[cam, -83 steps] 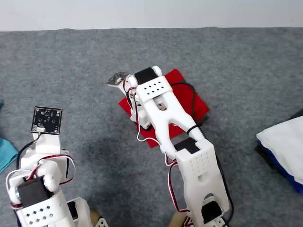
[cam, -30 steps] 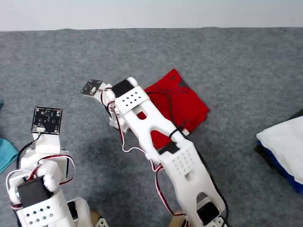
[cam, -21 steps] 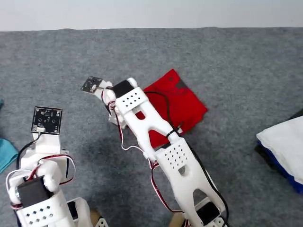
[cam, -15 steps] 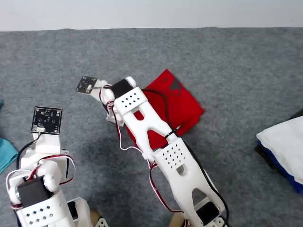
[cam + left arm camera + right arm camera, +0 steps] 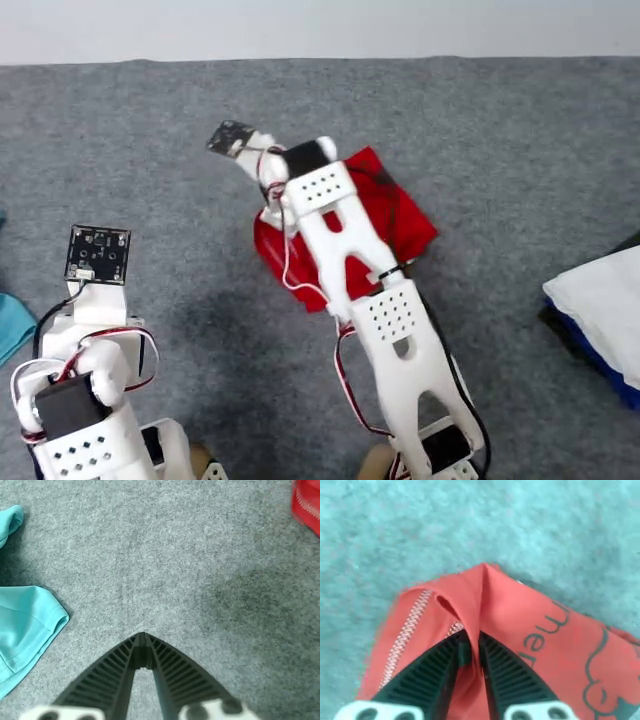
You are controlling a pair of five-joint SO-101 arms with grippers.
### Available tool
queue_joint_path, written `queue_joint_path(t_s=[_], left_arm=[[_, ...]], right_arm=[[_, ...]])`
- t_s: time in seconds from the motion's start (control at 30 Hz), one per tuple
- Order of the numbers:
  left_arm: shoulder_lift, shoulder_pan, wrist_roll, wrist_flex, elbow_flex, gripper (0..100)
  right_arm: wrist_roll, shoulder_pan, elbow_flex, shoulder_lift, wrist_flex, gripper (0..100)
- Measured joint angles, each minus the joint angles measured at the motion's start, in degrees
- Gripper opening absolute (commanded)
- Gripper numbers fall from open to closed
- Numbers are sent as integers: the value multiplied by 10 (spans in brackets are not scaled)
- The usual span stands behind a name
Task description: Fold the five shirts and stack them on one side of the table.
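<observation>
The red shirt (image 5: 405, 215) lies folded into a compact bundle near the middle of the grey felt table cover (image 5: 520, 130), with the right arm (image 5: 395, 330) reaching over it and hiding a strip across its middle in the high view. In the right wrist view the right gripper (image 5: 470, 639) has its jaws drawn nearly together on a raised ridge of the red shirt (image 5: 540, 625) near one corner. A pleat of cloth stands up between the ribbed fingers (image 5: 502, 672), just beside a white stitched hem (image 5: 410, 627). The fabric looks thin, soft and light, so it should lift with little effort but will sag and fall open wherever it is unsupported. A pinch on the top layer alone would probably peel the fold apart. The safer hold seems to be at a folded edge or corner where all the layers can be caught together, and the felt looks likely to drag on anything slid across it. The stack of folded shirts (image 5: 600, 300), white on top with blue and black beneath, sits at the right edge of the table, well apart from the red one. The left gripper (image 5: 144, 639) hovers over bare felt with its jaws closed on nothing, near the loose teal shirt (image 5: 22, 627) that waits unfolded at the left edge.
</observation>
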State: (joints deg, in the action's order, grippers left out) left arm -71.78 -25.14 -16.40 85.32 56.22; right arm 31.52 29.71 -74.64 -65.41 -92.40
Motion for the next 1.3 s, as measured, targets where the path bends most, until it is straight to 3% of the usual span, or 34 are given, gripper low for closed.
queue_joint_path(t_s=[0.23,0.73,0.97,1.3], left_arm=[[0,0,0,0,7,5],[0,0,0,0,7,5],[0,0,0,0,7,5],[0,0,0,0,7,5]], right_arm=[[0,0,0,0,-8,234],[1,34,-140,6,-78,235],[1,-33,-141,7,-78,232],[6,-108,-141,-108,-55,154]])
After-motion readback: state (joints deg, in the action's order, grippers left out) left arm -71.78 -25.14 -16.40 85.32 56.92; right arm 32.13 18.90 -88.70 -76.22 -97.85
